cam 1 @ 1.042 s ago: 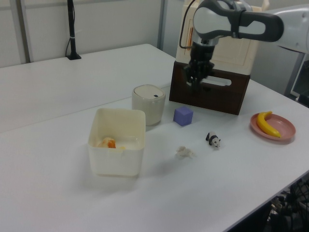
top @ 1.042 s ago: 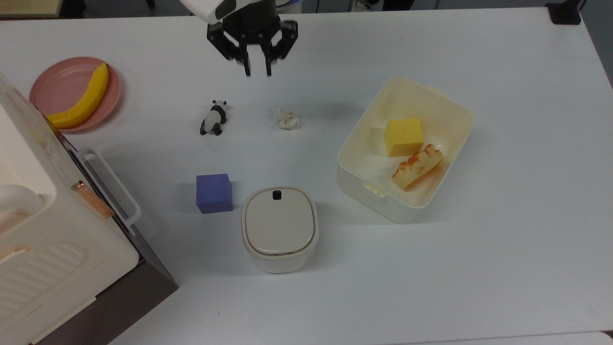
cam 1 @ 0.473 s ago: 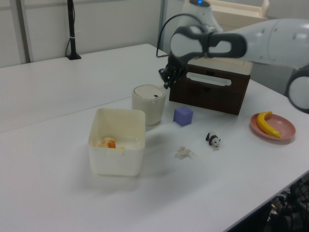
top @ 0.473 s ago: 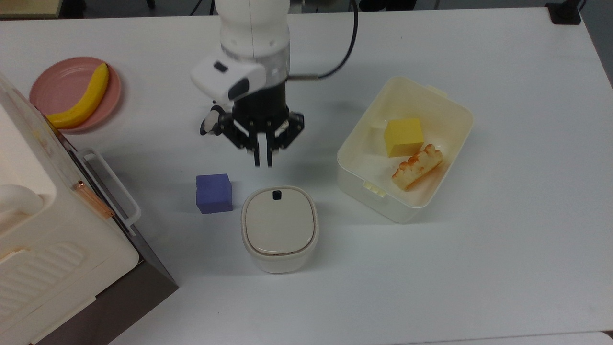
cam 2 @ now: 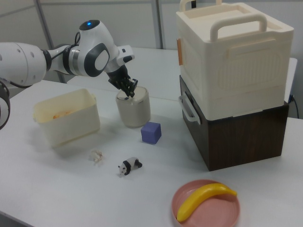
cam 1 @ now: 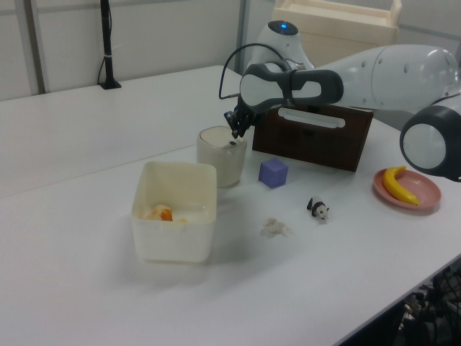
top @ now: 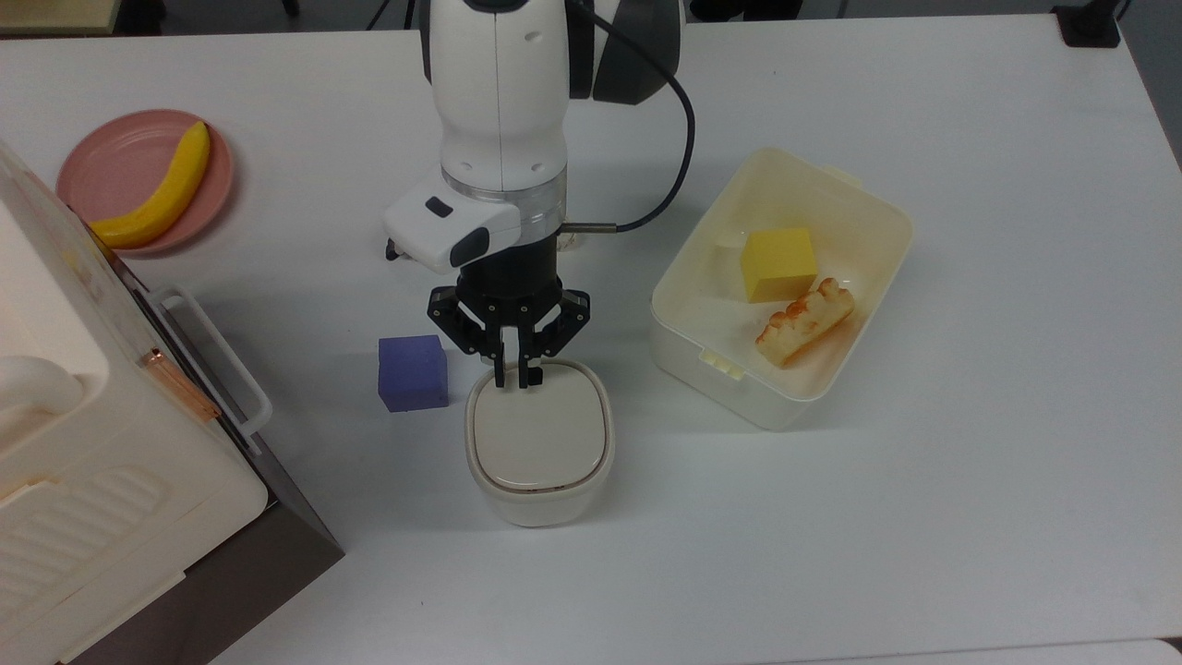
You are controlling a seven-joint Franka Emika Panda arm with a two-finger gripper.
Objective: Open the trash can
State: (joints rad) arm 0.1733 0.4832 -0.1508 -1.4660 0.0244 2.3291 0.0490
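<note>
Trash can: small cream-white rounded-square bin with a flat beige lid [top: 540,441] [cam 1: 221,155] [cam 2: 134,108], standing upright on the white bench [top: 923,517] toward the near-middle of the top view, its lid down and flat.

Jaws: black two-finger gripper [top: 511,380] [cam 1: 234,132] [cam 2: 131,91] on a white arm, pointing down at the far edge of the bin's lid; the two fingers stand close together with only a thin gap, and nothing is held between them. Contact with the lid cannot be told.

Purple cube: small violet block [top: 412,372] [cam 1: 273,173] [cam 2: 151,133], just beside the bin on the top view's left, apart from it.

Open tub: larger cream rectangular lidless plastic container [top: 859,208] [cam 1: 175,245] [cam 2: 66,124], near the bin on the top view's right, holding a yellow cube [top: 778,264] and an orange-brown ridged bread-like piece [top: 804,322] side by side.

Plate: pink round plate [top: 111,166] [cam 1: 431,193] [cam 2: 222,213] near the top view's left edge of the bench, carrying a yellow banana [top: 159,195] [cam 1: 398,184] [cam 2: 203,199].

Appliance: big cream box with a handle [top: 83,462] [cam 2: 232,61] on a dark brown base, at the near-left corner in the top view.

Small items: black-and-white panda figure [cam 1: 318,208] [cam 2: 129,166] and crumpled whitish scrap [cam 1: 274,228] [cam 2: 97,156], lying near each other on the bare bench.
</note>
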